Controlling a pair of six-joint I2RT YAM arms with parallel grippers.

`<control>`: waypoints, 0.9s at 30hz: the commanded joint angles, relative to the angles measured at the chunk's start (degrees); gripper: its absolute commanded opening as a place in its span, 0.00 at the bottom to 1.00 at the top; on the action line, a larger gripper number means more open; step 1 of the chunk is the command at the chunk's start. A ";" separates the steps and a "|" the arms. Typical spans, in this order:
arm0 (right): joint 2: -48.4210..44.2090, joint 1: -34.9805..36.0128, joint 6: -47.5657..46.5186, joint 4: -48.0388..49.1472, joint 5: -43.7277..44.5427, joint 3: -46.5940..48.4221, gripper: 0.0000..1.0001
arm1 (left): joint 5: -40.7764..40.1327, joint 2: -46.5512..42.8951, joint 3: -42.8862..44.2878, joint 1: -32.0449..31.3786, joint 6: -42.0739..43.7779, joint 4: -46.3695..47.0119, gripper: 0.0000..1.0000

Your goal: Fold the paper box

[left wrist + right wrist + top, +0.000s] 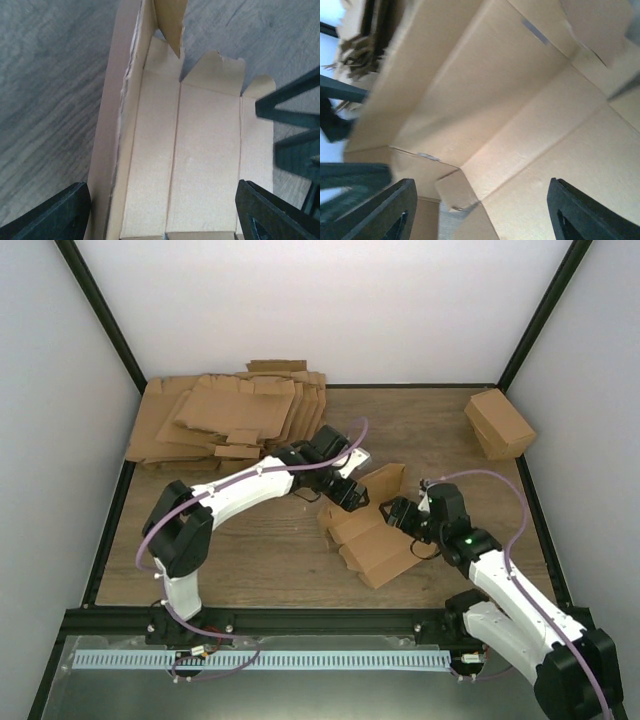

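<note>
**Desk:** As both arms reach to the middle of the tabletop (250, 555), where does the paper box (372, 540) lie?

**Photographer:** Half-formed on the wood, between the two. Its panels are creased into a shallow trough, with one flap standing up at the far end. The left hand (347, 496) hangs over its far-left edge, and the right hand (404, 515) is at its right side.

**Desk:** Is either one gripping?

**Photographer:** Neither. From the left wrist, the fingers (55, 215) stand wide apart, with the box's inner panels beneath and between them and one wall upright just beside the left finger. From the right wrist, the fingers are equally parted. Cardboard fills that view close ahead, and contact cannot be told.

**Desk:** What else is in shot?

**Photographer:** A pile of flat brown sheets (230, 420) at the far left and a brown cardboard cuboid (498, 423) at the far right, both well apart from the box.
</note>
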 commanded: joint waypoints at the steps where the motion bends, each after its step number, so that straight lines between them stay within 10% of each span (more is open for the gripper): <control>1: 1.20 -0.31 0.74 0.00 1.11 -3.77 0.71 | -2.92 2.30 4.35 0.08 3.15 -1.80 0.80; 13: 5.94 -0.30 2.78 4.40 0.17 -10.94 0.34 | -6.46 8.81 10.68 0.01 6.60 -3.21 0.57; 27: 6.25 -0.29 2.77 3.49 0.08 -13.79 0.21 | -14.28 14.75 17.15 -0.71 10.63 -4.48 0.44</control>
